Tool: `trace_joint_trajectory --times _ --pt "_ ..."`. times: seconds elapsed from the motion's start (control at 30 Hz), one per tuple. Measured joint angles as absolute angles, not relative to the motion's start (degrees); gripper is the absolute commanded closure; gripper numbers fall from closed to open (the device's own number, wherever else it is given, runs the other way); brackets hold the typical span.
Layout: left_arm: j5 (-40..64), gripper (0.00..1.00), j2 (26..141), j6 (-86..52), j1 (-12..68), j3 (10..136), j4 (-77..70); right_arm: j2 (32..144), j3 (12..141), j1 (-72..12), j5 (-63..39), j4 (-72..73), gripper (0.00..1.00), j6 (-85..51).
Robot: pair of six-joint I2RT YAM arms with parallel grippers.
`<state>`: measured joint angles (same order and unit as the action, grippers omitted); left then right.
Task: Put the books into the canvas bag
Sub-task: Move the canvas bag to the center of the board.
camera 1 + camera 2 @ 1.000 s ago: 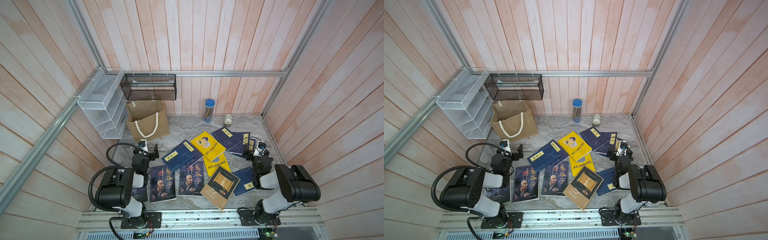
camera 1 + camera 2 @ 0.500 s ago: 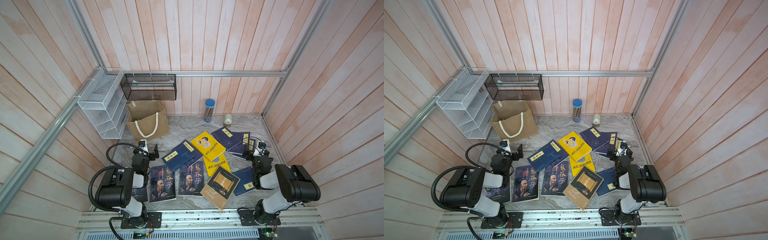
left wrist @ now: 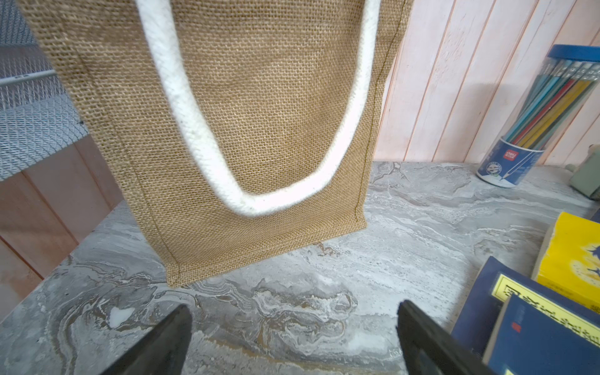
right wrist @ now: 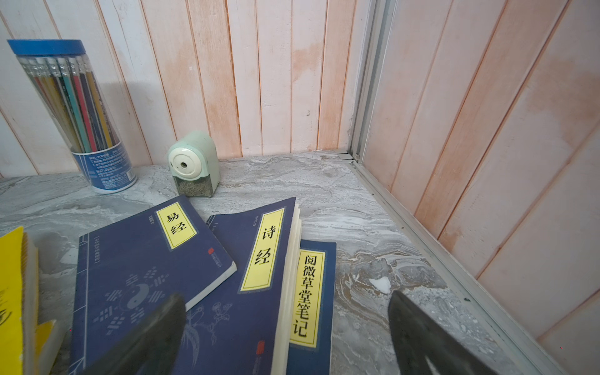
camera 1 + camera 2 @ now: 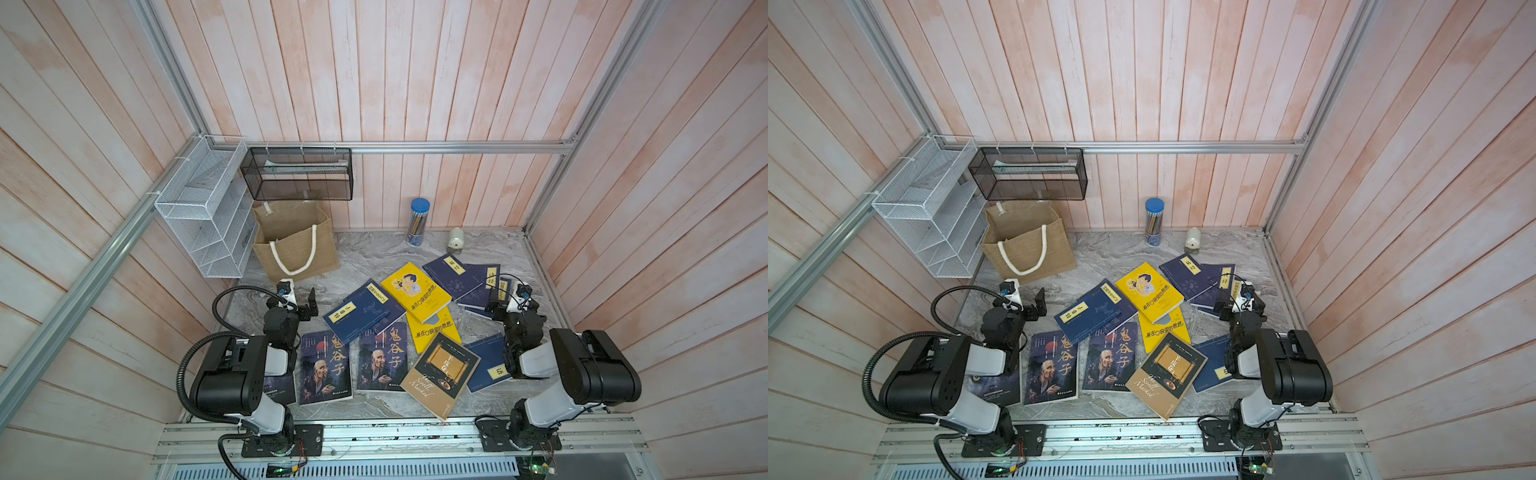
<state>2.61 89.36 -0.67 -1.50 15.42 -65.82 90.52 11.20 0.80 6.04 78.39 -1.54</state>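
Books lie scattered flat across the marble table in both top views, all outside the canvas bag. The bag stands upright in the far left corner, mouth open, directly below the black mesh basket and just beside the white wire rack. Overlaps noted: a yellow cartoon cover rests on a second yellow one, and a brown-black book lies across its neighbours near the front edge. A pencil tub and a pencil sharpener stand against the back wall. The left gripper sits low between the bag and the nearest navy book, apart from both. The right gripper hangs over the navy books at the right side.

Left wrist view: the left gripper has its jaws spread wide over bare marble, with nothing between them. The bag fills the view just ahead, clear of the fingertips, with one white rope handle hanging down its front face. Navy and yellow books show at the edge.

Right wrist view: the right gripper is likewise fully spread and holds nothing. One finger is above three overlapping navy books with yellow labels; the other is above bare table. The gripper is clear of the books.
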Motion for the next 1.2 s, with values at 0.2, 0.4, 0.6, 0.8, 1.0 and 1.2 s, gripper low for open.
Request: trace_joint_trajectory --times 0.2,0.4,0.6,0.8,1.0,1.2 --pt "2.61 0.00 89.36 -0.67 -1.50 15.42 -65.82 90.52 8.73 0.80 6.04 82.11 0.02 -1.54" --pt "-0.64 0.00 87.57 -0.67 -0.32 13.63 -67.16 90.02 6.55 0.78 6.04 85.23 0.02 -1.50" --pt "-2.35 0.00 76.42 0.89 2.55 17.63 -55.59 82.13 6.26 -1.15 6.11 82.39 0.02 -0.38" --pt "-2.11 0.00 69.76 3.88 2.98 31.07 -40.45 73.56 11.77 -6.87 9.17 69.28 0.02 1.56" --pt "-1.72 0.00 77.62 8.97 2.96 57.69 -18.85 70.48 23.09 -12.84 12.62 54.19 0.02 1.41" --pt "-1.08 0.00 90.24 17.50 2.13 78.81 -2.46 74.50 35.53 -21.91 15.38 43.81 0.02 0.80"
